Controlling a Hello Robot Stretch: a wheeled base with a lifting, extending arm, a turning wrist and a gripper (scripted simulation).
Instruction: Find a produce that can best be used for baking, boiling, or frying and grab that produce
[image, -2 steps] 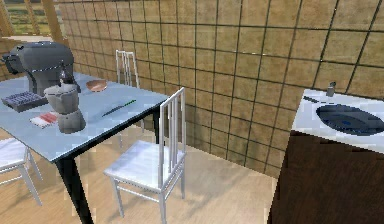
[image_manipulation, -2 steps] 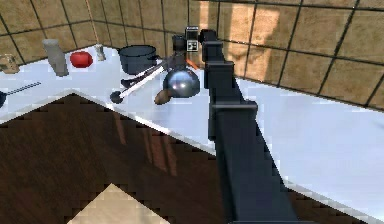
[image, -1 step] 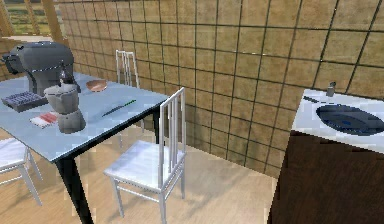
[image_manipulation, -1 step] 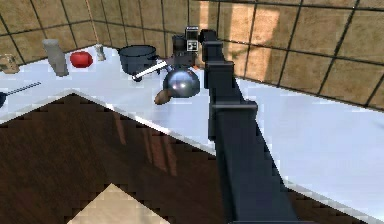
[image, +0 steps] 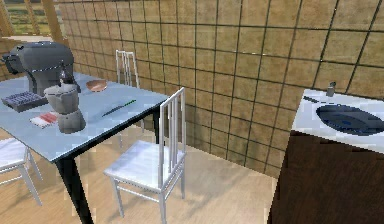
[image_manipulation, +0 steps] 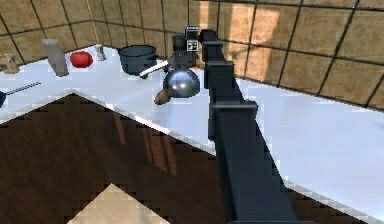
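A small brown lump (image_manipulation: 160, 97), potato-like in shape and colour, lies on the white counter (image_manipulation: 300, 130) in the arm side view. Right beside it stands a round grey metal vessel (image_manipulation: 183, 82). The dark arm rises from the bottom edge to the gripper (image_manipulation: 184, 56), which sits just above that vessel and the brown lump. I cannot tell whether the gripper holds anything. Farther left on the counter lies a red round fruit (image_manipulation: 82, 58).
On the counter also stand a dark pot (image_manipulation: 137, 58) and a pale bottle (image_manipulation: 60, 63). The forward view has a blue-topped table (image: 90, 125) with a coffee machine (image: 40, 65) and a moka pot (image: 66, 108), white chairs (image: 155, 160), and a sink (image: 350, 118) at right.
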